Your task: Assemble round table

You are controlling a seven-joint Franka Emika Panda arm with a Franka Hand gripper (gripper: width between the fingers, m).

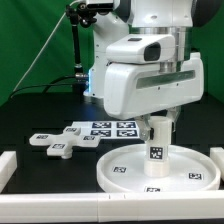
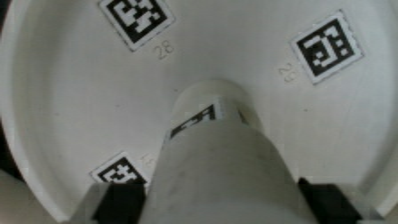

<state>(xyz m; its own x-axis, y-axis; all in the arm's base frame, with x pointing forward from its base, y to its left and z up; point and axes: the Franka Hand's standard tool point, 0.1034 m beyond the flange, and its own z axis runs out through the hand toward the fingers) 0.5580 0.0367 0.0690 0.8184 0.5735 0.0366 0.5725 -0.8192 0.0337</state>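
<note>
The large round disc point(image 1: 160, 172) lies flat on the table at the exterior view's front right, with tags on its face. The short thick cylinder leg point(image 1: 156, 146) stands upright at the disc's middle. My gripper point(image 1: 157, 124) comes down from above and is shut on the leg's upper part. In the wrist view the leg point(image 2: 217, 150) runs down to the disc point(image 2: 71, 90), with my dark fingers point(image 2: 118, 203) pressed on both sides of it. The cross-shaped base point(image 1: 60, 141) lies flat on the table to the exterior view's left.
The marker board point(image 1: 112, 129) lies behind the disc, next to the cross-shaped base. White border blocks point(image 1: 8, 165) line the table's front and sides. A green backdrop and cables hang behind the arm.
</note>
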